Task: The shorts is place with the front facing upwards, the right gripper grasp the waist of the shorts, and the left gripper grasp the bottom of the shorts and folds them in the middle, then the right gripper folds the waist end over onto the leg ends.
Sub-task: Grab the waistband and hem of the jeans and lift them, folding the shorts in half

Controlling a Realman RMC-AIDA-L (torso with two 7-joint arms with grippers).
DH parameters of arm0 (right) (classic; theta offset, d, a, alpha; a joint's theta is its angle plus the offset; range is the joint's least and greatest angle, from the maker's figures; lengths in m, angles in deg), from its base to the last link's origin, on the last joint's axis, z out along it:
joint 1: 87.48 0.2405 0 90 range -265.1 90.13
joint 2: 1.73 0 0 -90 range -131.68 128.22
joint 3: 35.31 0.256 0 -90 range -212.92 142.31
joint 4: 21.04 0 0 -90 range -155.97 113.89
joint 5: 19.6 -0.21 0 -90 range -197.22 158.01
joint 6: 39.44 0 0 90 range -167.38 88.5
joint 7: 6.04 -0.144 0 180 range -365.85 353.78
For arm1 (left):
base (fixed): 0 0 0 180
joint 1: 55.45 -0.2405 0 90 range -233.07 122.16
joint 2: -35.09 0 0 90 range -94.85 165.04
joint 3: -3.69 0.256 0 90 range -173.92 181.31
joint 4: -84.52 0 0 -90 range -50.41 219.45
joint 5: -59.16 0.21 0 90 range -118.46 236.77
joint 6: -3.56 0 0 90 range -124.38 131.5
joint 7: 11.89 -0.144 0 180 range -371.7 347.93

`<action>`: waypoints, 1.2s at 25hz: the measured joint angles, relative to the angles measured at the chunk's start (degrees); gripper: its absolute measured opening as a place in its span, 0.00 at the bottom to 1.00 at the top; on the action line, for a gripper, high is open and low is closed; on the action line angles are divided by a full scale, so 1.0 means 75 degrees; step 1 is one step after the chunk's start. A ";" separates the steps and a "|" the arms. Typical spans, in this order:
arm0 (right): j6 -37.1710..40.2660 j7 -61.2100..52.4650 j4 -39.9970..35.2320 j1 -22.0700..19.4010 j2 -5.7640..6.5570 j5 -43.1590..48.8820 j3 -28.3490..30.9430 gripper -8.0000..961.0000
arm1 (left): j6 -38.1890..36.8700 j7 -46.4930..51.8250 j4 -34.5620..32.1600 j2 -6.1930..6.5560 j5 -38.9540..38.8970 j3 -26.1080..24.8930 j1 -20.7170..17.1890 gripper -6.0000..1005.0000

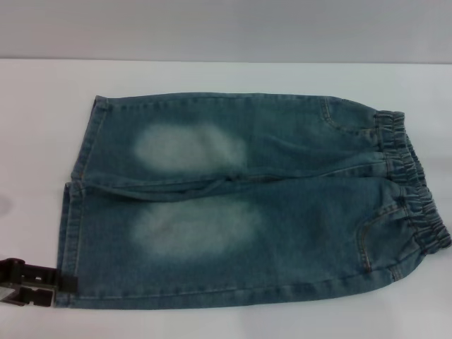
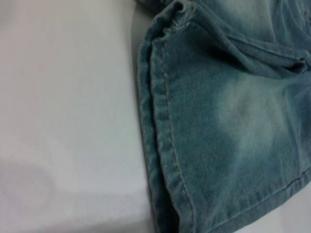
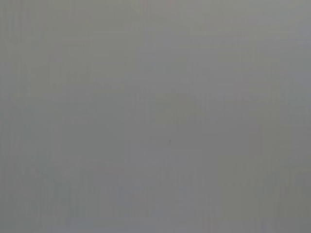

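Nearest, at the near left, the left gripper [image 1: 32, 282] sits just beside the leg hem [image 2: 165, 145] of the shorts [image 1: 240, 205]; whether its fingers have closed on denim I cannot tell. Shorts lie flat and unfolded on the tabletop [image 1: 226, 78], waist [image 1: 413, 183] right. Right gripper unseen. Both folds remain.

A smooth white flat table surface [image 1: 212, 78] fills most of the head view. Behind its far edge stands a plain pale grey wall [image 1: 226, 28]. The light is soft and even, with only weak shadows on the table.
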 joint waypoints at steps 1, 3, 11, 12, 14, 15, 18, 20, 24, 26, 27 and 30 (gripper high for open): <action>0.0000 0.0000 0.0000 0.0000 0.0000 -0.0001 0.0000 0.85 | 0.0035 0.0002 0.0027 -0.0016 0.0008 -0.0001 0.0028 0.84; 0.0000 0.0000 0.0000 0.0000 -0.0001 -0.0006 0.0000 0.85 | 0.0056 0.0002 0.0056 -0.0018 0.0010 -0.0001 0.0042 0.84; 0.0001 0.0000 0.0000 0.0000 0.0000 -0.0017 0.0000 0.85 | 0.0148 0.0026 0.0094 -0.0035 0.0096 -0.0001 0.0104 0.84; 0.0001 0.0000 0.0000 0.0000 0.0000 -0.0018 -0.0001 0.85 | 0.0148 0.0026 0.0094 -0.0035 0.0096 -0.0001 0.0104 0.84; 0.0002 0.0000 0.0000 0.0000 0.0000 -0.0018 0.0000 0.85 | 0.0160 0.0027 0.0094 -0.0052 0.0098 -0.0002 0.0111 0.84; 0.0001 0.0000 0.0000 0.0000 0.0000 -0.0018 0.0000 0.85 | 0.0161 0.0027 0.0094 -0.0066 0.0100 -0.0001 0.0116 0.84; 0.0002 0.0000 0.0000 0.0000 0.0000 -0.0018 0.0000 0.85 | 0.0161 0.0027 0.0094 -0.0087 0.0102 -0.0001 0.0127 0.84; 0.0002 0.0000 0.0000 0.0000 0.0000 -0.0018 -0.0001 0.85 | 0.0162 0.0027 0.0119 -0.0103 0.0103 -0.0001 0.0156 0.84; 0.0001 0.0000 0.0000 0.0000 0.0000 -0.0018 -0.0001 0.85 | 0.0161 -0.0031 0.0308 -0.0122 0.0102 -0.0017 0.0269 0.84; -0.0021 0.0000 0.0000 0.0000 0.0000 -0.0018 -0.0001 0.85 | 0.0150 -0.0054 0.0342 -0.0122 0.0089 -0.0038 0.0318 0.84; -0.0040 0.0000 0.0000 0.0000 0.0000 -0.0019 -0.0001 0.85 | 0.0145 -0.0057 0.0350 -0.0122 0.0080 -0.0043 0.0346 0.84; -0.0071 0.0000 0.0000 0.0000 0.0000 -0.0018 0.0000 0.85 | 0.0122 -0.0064 0.0364 -0.0122 0.0058 -0.0066 0.0429 0.84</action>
